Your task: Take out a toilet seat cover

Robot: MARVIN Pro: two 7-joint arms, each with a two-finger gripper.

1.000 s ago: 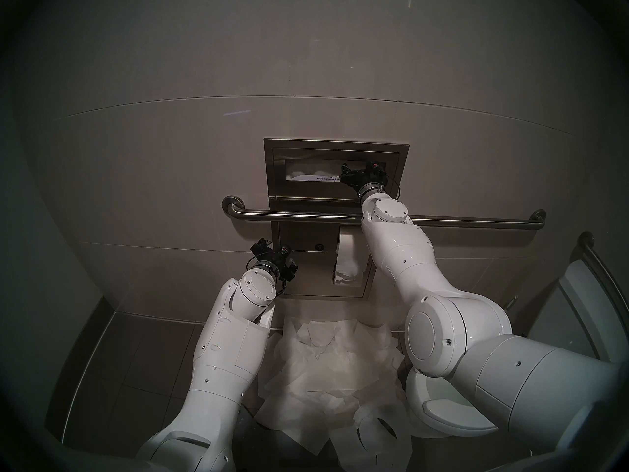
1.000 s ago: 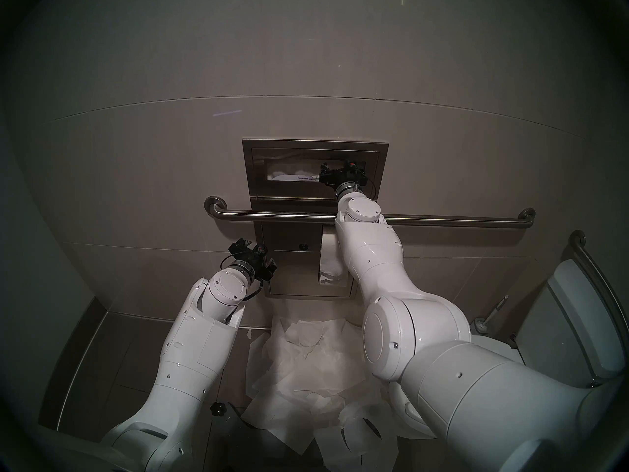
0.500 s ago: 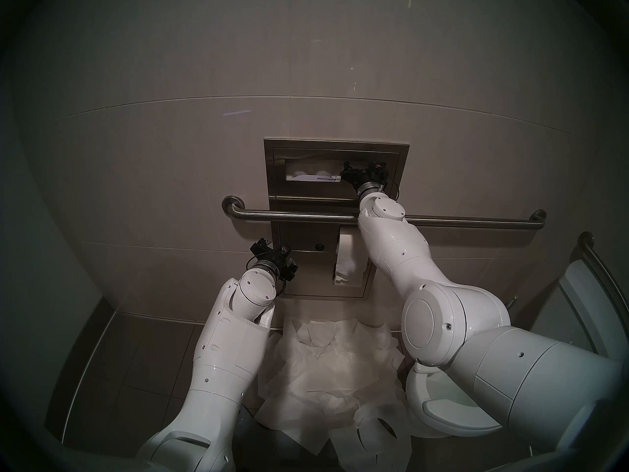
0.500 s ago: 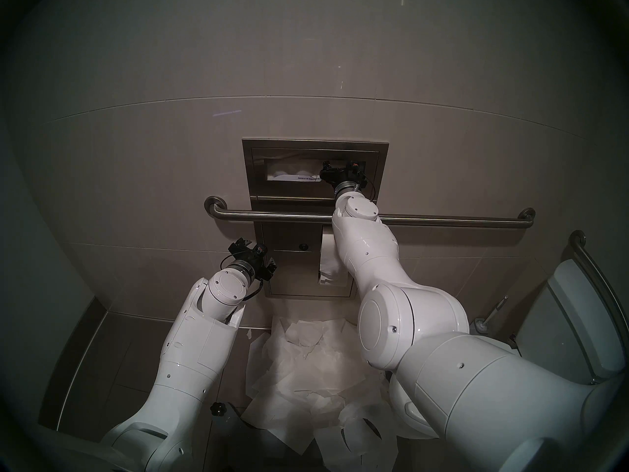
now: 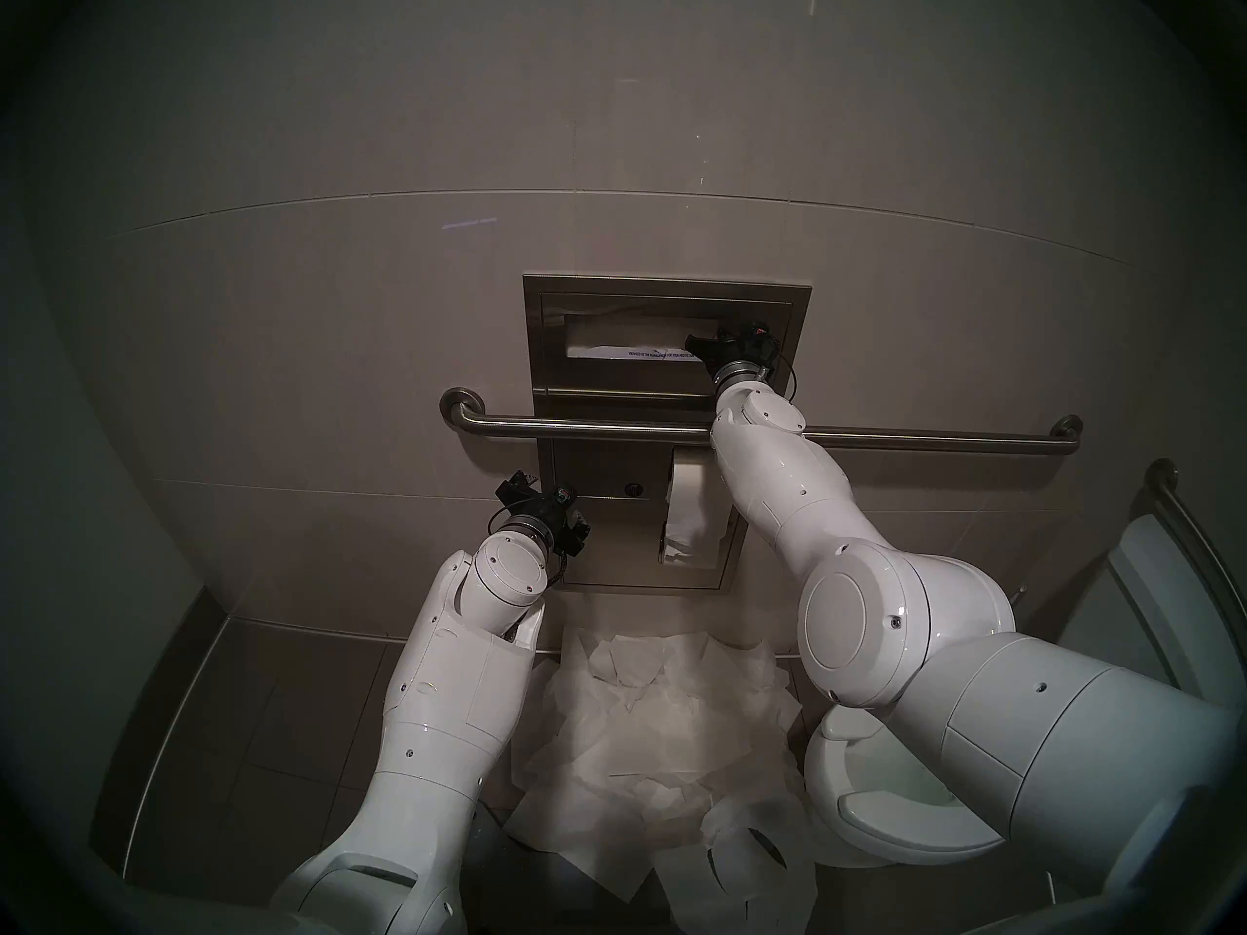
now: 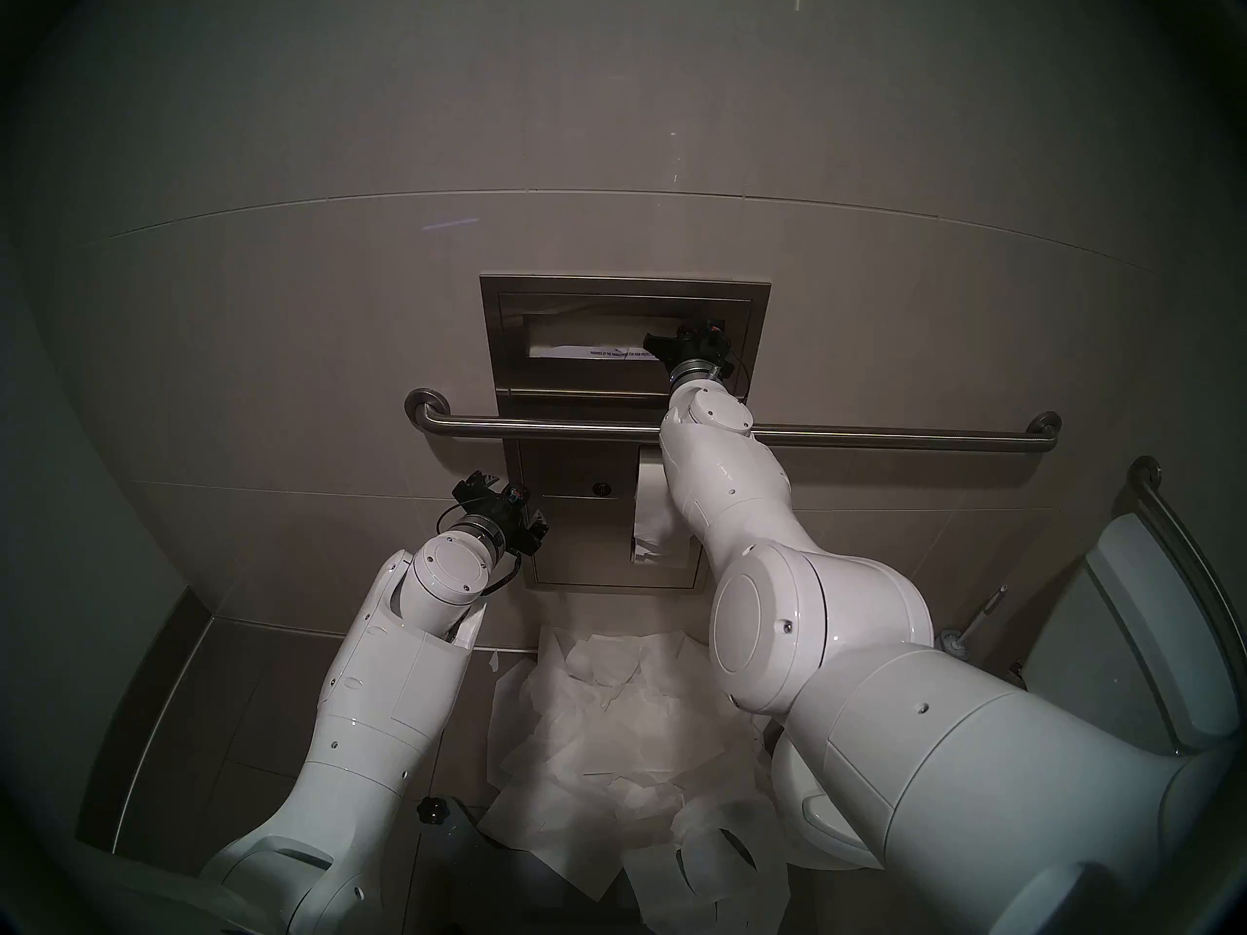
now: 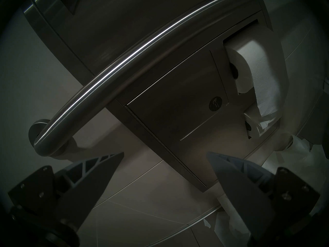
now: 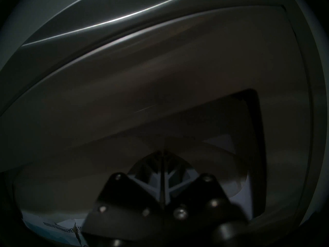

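Note:
A steel wall dispenser (image 5: 668, 291) has a wide slot at its top. A white printed carton edge (image 5: 627, 353) shows in the slot. My right gripper (image 5: 698, 343) reaches into the slot's right end. In the right wrist view its fingertips (image 8: 162, 153) are pressed together, with the pale thin toilet seat cover (image 8: 210, 162) around them; the view is dim. It also shows in the other head view (image 6: 656, 342). My left gripper (image 5: 550, 502) is open and empty, hanging near the dispenser's lower left corner, fingers (image 7: 106, 168) spread wide.
A steel grab bar (image 5: 607, 431) crosses the dispenser under my right wrist. A toilet paper roll (image 5: 688, 502) hangs in the lower panel. Several loose tissue sheets (image 5: 661, 724) lie piled on the floor. The toilet (image 5: 877, 819) and a toilet brush (image 6: 958, 637) stand to the right.
My right gripper went from open to shut and pushed a little lower into the slot. The crumpled white tissue in the slot has flattened out of sight. The left arm has not moved.

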